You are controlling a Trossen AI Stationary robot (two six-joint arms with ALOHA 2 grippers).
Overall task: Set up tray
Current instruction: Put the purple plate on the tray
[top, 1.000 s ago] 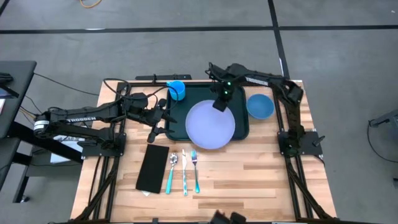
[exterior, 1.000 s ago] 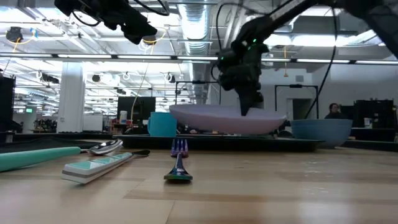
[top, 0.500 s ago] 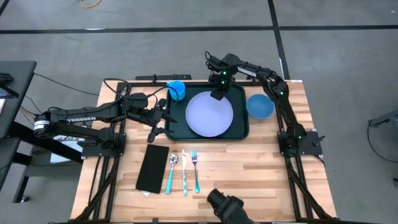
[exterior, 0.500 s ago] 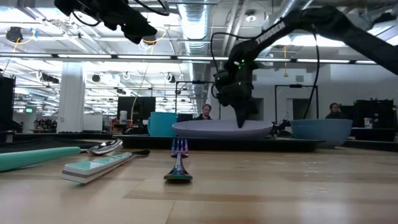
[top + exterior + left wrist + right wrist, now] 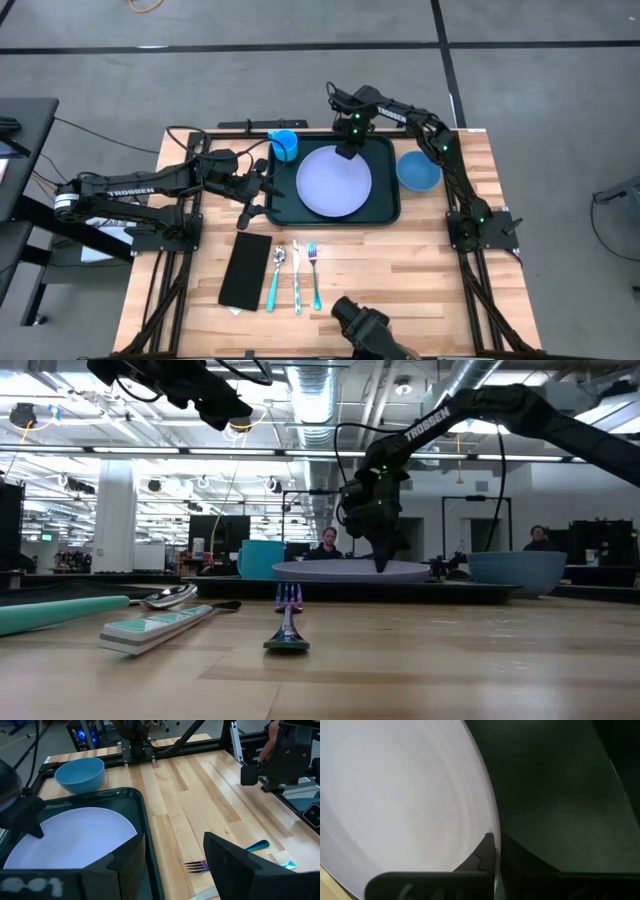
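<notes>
High view, left to right: we note the left gripper (image 5: 252, 193) half open just beside the left rim of the tray (image 5: 385, 212), which sits mid-table, while the right gripper (image 5: 347, 148) pinches the lavender plate (image 5: 333, 184) at the tray's far edge.

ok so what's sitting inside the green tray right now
The tray holds a blue cup in its far-left corner and the lavender plate, lying flat, with the right gripper shut on its far rim. The tray floor under the plate is covered. The left gripper is open at the tray's left edge.
</notes>
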